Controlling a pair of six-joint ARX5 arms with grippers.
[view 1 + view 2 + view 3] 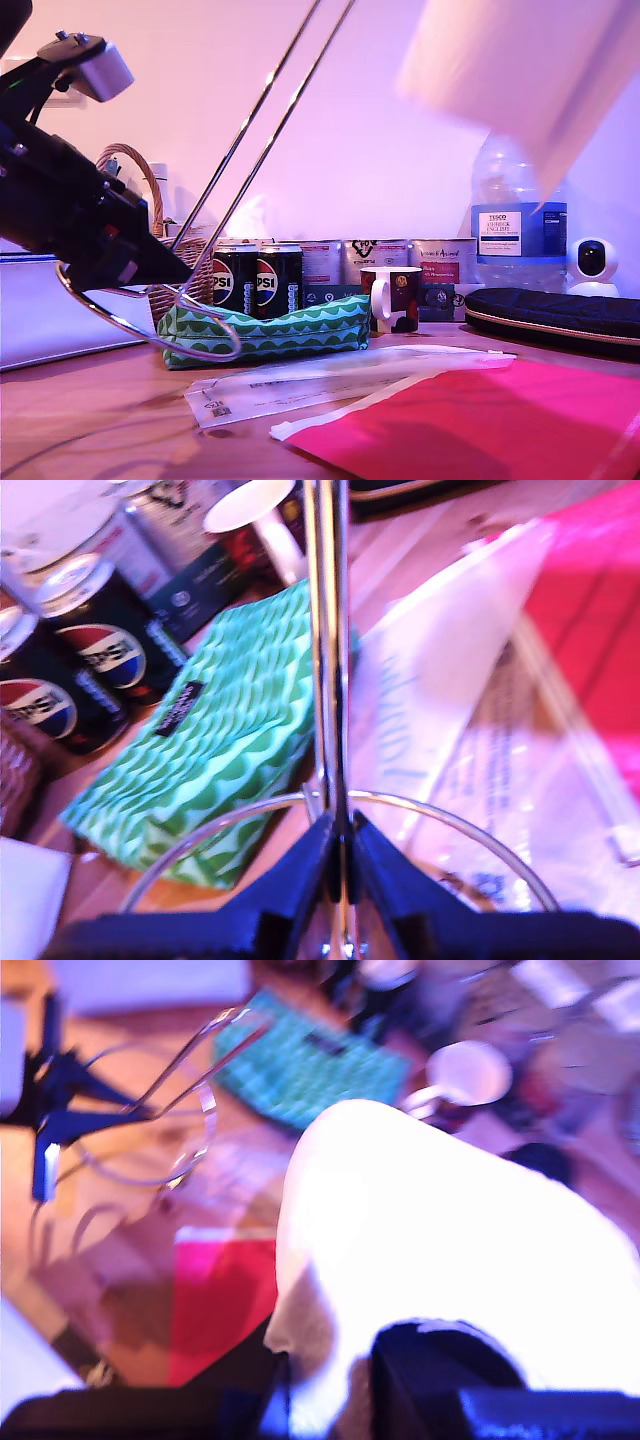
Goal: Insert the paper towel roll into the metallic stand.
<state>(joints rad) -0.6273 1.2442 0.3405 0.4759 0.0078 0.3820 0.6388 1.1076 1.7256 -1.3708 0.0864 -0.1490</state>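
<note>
Wicker basket [150,215] — contents hidden — behind tilted metallic stand [260,130]

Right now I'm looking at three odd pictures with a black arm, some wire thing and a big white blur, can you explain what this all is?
This is a robot with two arms that end in grippers. One picture comes from a camera standing off the arms; the other two come from cameras on the grippers. My first gripper is shut on the metallic stand, a chrome ring with two long rods, held tilted above the table. My second gripper holds the paper towel roll, the white blur at the exterior view's upper right. On the table lie a green patterned pouch, two cola cans, a mug, a pink envelope and a water bottle.
</note>
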